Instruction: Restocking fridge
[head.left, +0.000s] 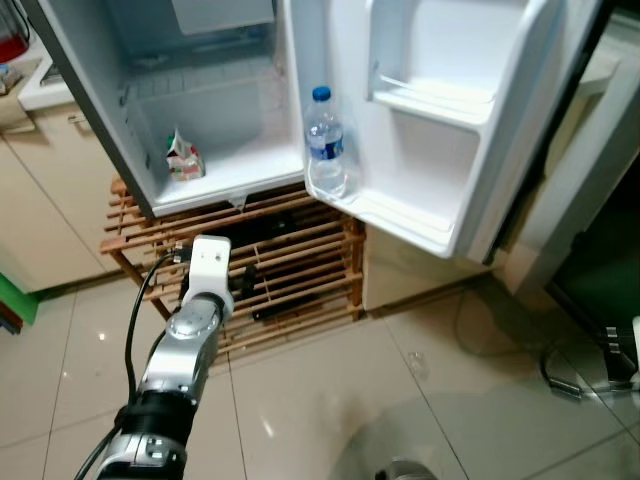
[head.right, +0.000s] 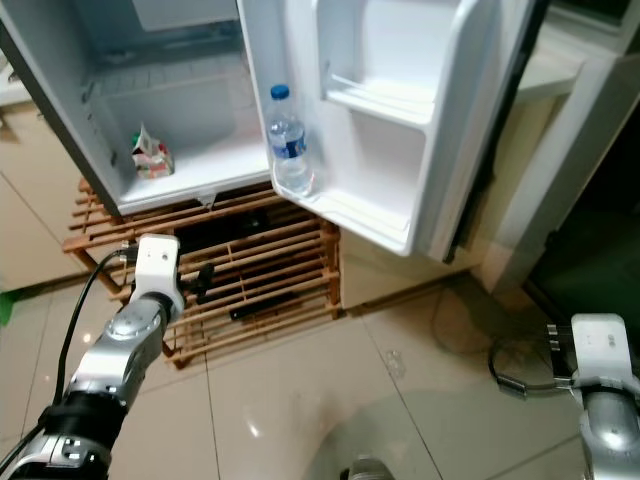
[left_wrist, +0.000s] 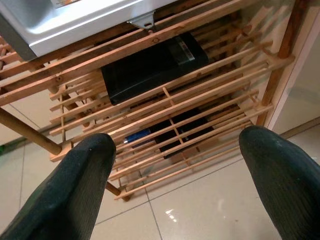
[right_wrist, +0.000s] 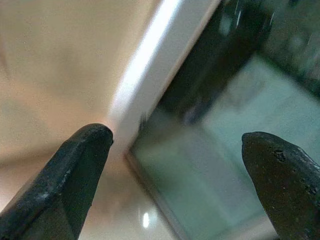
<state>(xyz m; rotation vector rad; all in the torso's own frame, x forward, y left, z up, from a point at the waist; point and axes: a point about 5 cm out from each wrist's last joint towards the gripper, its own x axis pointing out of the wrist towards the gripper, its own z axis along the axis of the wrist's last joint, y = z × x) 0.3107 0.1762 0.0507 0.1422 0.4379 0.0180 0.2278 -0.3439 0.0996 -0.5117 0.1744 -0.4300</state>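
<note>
The small fridge (head.left: 250, 165) stands open on a wooden slatted rack (head.left: 300, 240). A clear water bottle (head.left: 326, 140) with a blue cap and label stands upright in the lowest shelf of the open door (head.left: 430, 170). A small carton (head.left: 184, 158) sits on the fridge floor at the left. My left gripper (left_wrist: 180, 185) is open and empty. It hangs low in front of the rack, below the fridge, with my left arm (head.left: 200, 300) reaching toward it. My right gripper (right_wrist: 175, 180) is open and empty, low at the right over the floor, far from the fridge.
Black flat things (left_wrist: 150, 65) lie inside the rack under the fridge. A beige cabinet (head.left: 40, 200) stands to the left and a dark glass-fronted unit (head.left: 600, 250) to the right. A cable loop (head.right: 510, 380) hangs from my right gripper above the glossy tiled floor (head.left: 330, 400).
</note>
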